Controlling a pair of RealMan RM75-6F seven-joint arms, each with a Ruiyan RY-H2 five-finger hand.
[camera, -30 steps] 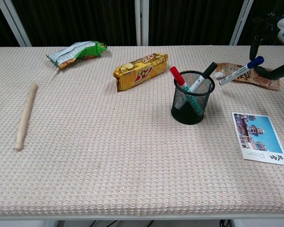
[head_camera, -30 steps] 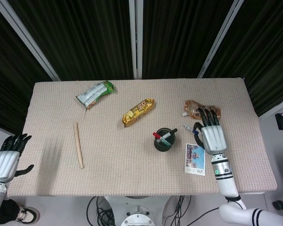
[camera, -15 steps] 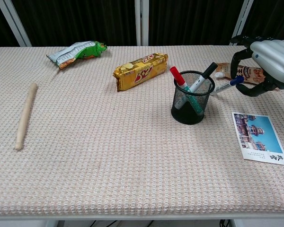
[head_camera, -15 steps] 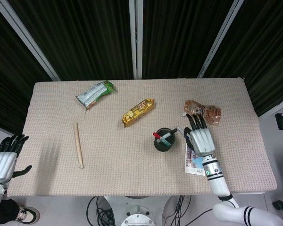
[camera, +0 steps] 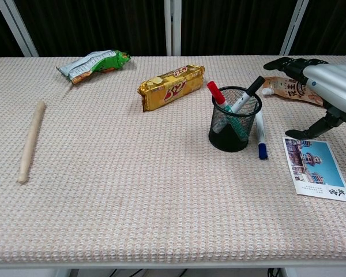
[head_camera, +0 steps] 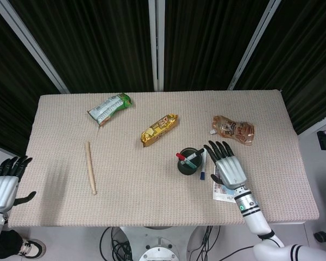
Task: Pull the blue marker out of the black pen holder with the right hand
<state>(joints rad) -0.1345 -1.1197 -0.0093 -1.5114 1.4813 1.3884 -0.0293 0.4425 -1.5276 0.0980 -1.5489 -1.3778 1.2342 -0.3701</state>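
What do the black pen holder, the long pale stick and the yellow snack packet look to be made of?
Black pen holder: likely wire mesh, matt black; the markers show through its wall.
Stick: apparently unpainted wood, pale and dull, with no gloss.
Yellow snack packet: probably printed plastic film, shiny and crinkled.

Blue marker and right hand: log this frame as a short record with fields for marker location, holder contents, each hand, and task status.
marker location: blue marker lies flat on the table, beside the black pen holder
holder contents: red-capped and black-capped markers, a green one lower down
right hand: right hand open, holding nothing, above the postcard
left hand: left hand off the table edge, empty
task status: marker out of the holder
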